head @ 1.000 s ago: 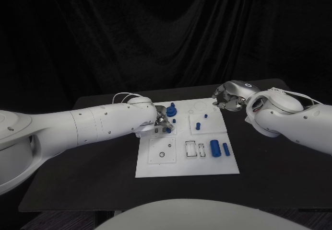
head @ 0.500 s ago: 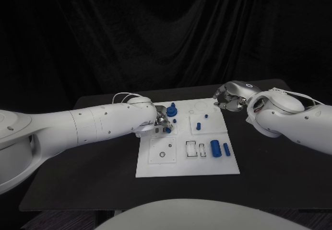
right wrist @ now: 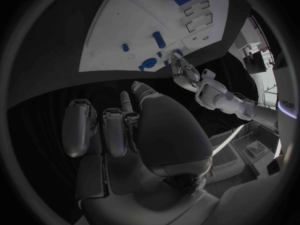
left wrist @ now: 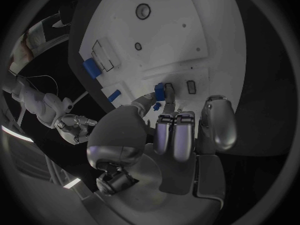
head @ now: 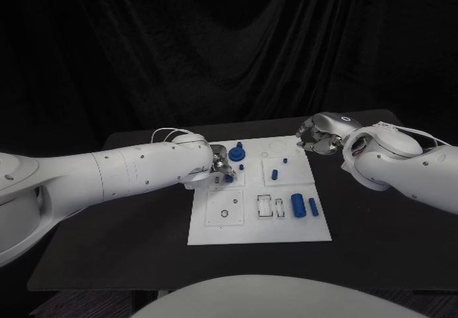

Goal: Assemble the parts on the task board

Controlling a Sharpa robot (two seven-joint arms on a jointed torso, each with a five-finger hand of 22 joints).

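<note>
The white task board (head: pixel 248 222) lies mid-table. My left hand (head: pixel 220 163) hovers over the board's far left part and pinches a small blue part (left wrist: pixel 160 91) between thumb and a finger, just above a recess. That same part (head: pixel 230 177) shows below the fingers in the head view. A blue round part with a peg (head: pixel 237 154) stands right beside the hand. My right hand (head: pixel 318 136) hangs at the board's far right corner with its fingers curled in and nothing in them. The right wrist view shows the right hand (right wrist: pixel 125 130) and the left hand (right wrist: pixel 186 74) over the board.
A small blue peg (head: pixel 273 175) stands mid-board. A thick blue cylinder (head: pixel 298 205) and a thin blue bar (head: pixel 312 207) lie at the near right. Open slots (head: pixel 268 207) and a ring hole (head: pixel 222 213) sit in the near half. Black table (head: pixel 124 252) surrounds the board.
My left hand, with the small blue part, has shifted slightly toward the board's left edge. The right hand has hardly moved.
</note>
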